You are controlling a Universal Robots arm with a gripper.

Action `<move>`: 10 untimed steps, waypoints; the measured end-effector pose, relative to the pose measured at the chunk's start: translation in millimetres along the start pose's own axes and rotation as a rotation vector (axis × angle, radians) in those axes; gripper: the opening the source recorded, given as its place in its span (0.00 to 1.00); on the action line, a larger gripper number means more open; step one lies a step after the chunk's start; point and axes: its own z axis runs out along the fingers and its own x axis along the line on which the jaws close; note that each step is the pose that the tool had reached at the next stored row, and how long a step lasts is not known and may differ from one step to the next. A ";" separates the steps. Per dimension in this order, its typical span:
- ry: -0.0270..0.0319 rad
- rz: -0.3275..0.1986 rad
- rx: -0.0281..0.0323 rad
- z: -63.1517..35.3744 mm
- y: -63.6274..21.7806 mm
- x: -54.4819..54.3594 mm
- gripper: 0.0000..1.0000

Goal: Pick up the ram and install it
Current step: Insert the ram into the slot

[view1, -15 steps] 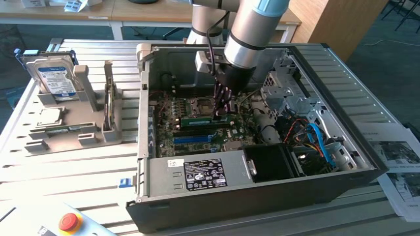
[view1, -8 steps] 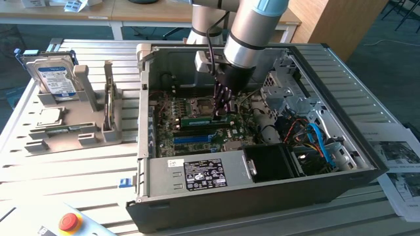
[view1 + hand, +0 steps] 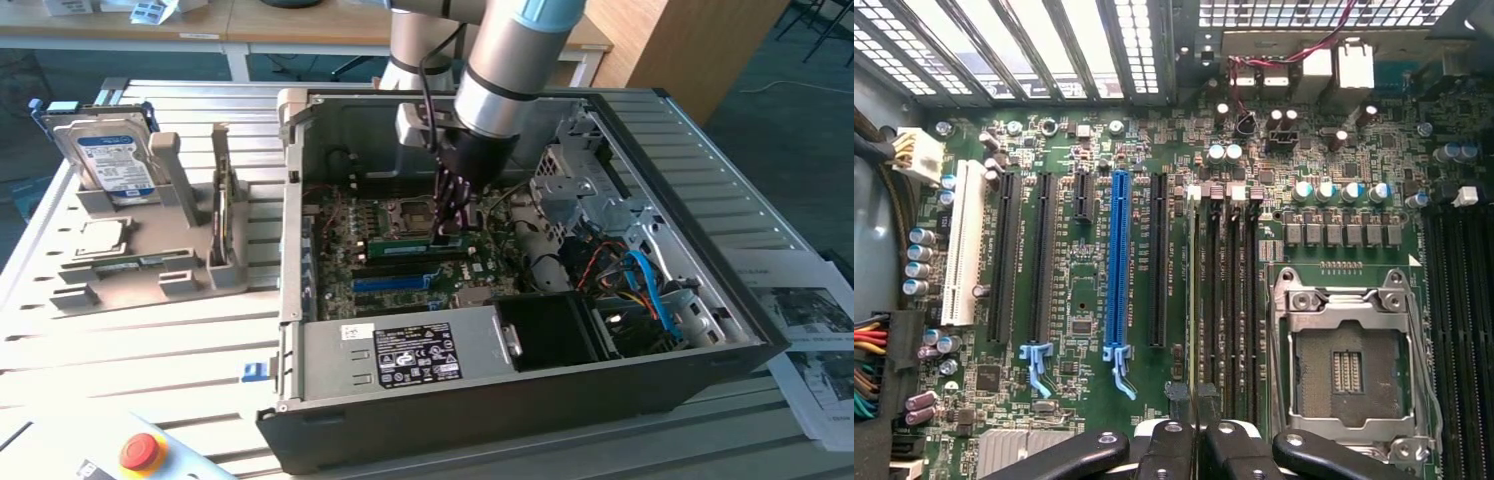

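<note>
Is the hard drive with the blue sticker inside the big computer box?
No, the hard drive stands in a grey holder outside the computer case, on the exterior view's left.

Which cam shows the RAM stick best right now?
Exterior view: the long, thin green circuit-board ram stick shows its flat face, held by the gripper low over the green motherboard. The wrist view gets it edge-on, a thin line beside the black slots.
</note>
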 end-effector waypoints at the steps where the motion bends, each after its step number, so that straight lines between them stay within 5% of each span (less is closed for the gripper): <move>1: 0.0009 0.000 0.0001 0.1 0.2 -0.1 0.12; 10: 0.0060 0.001 0.0017 0.1 0.4 -1.8 0.12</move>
